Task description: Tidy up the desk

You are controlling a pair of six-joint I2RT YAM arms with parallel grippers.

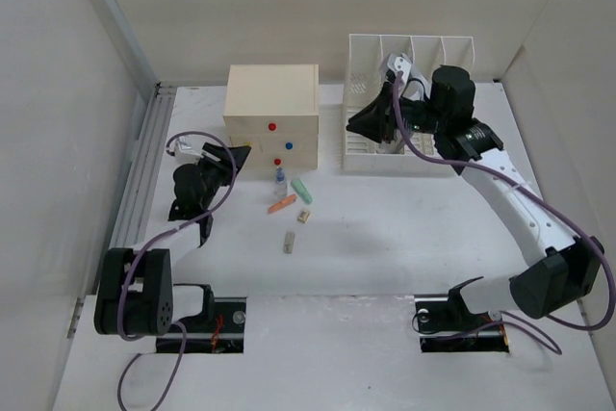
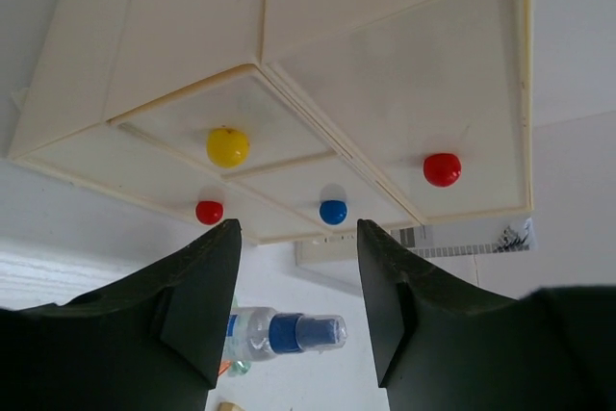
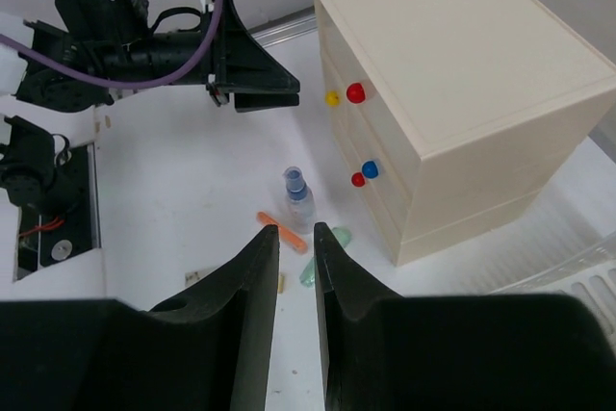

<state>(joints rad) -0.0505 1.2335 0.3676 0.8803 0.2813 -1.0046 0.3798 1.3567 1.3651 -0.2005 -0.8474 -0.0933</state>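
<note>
The desk [image 1: 404, 238] is a broad white tabletop. Near its middle lie a small clear spray bottle with a blue cap [image 1: 280, 180], a green piece [image 1: 302, 188], an orange stick [image 1: 282, 204], a small tan piece [image 1: 304, 216] and a grey piece [image 1: 289, 242]. My left gripper [image 1: 229, 159] is open and empty, left of the bottle and facing the drawer box. In its wrist view the spray bottle [image 2: 289, 332] shows beyond the left gripper [image 2: 298, 238]. My right gripper [image 1: 354, 126] hovers by the rack's left side. Its jaws stand slightly apart with nothing between them.
A cream drawer box [image 1: 272, 122] with red, blue and yellow knobs stands at the back. A white slotted file rack [image 1: 452, 50] is to its right, under my right arm. Walls enclose the desk on the left, back and right.
</note>
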